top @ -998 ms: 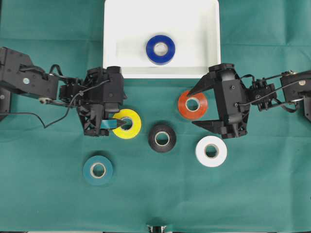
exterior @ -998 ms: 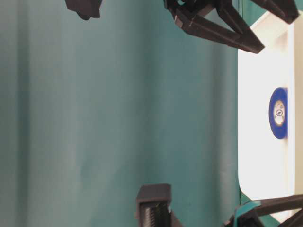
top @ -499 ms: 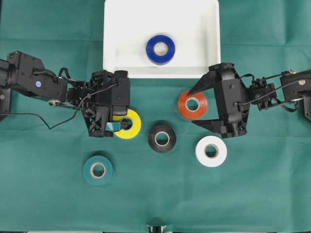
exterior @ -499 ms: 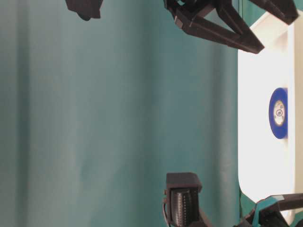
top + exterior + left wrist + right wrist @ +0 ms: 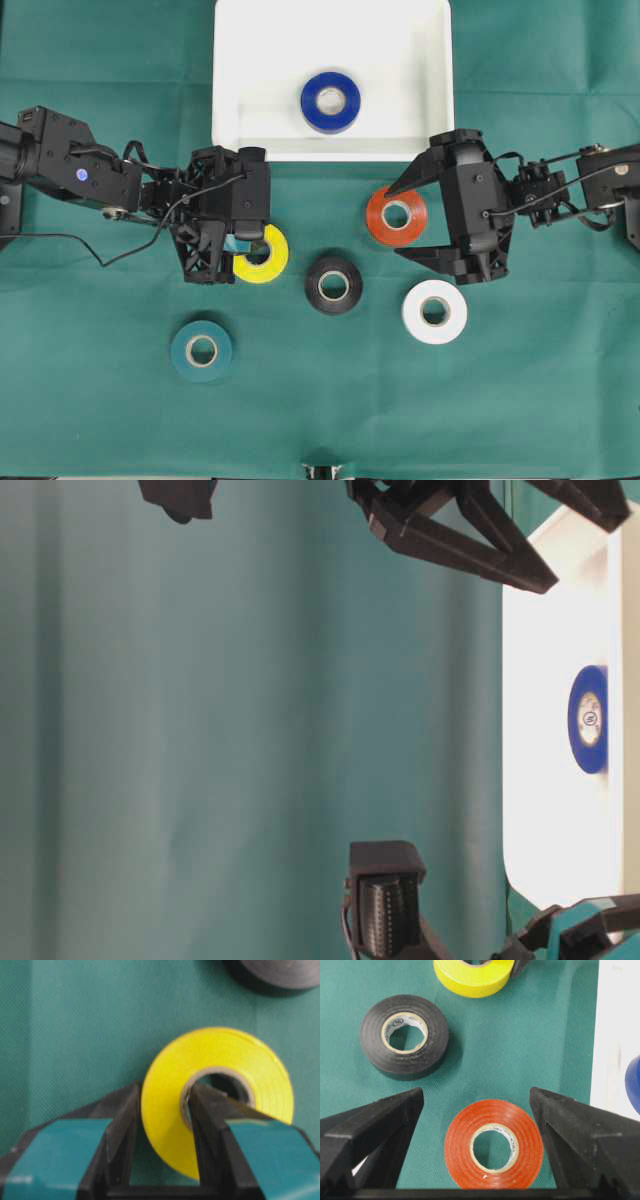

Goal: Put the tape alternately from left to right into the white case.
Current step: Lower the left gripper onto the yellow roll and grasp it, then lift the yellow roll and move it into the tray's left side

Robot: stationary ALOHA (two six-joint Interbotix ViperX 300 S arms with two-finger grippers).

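1. While the blue roll (image 5: 331, 102) lies in the white case (image 5: 240, 60) at the cloth's far edge, I see my left gripper (image 5: 162, 1125) clamped on the yellow roll (image 5: 263, 255), one finger through its core.
2. My right gripper (image 5: 477, 1105) stands wide apart around the red roll (image 5: 493, 1143); not touching it.
3. Black roll (image 5: 333, 285) sits mid-cloth; white roll (image 5: 434, 311) right of it; teal roll (image 5: 201, 349) toward the near left corner.

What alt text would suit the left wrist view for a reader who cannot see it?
The left hand is shut on the yellow roll, one finger inside its core and the other outside, on green cloth. A black roll shows at the top edge.
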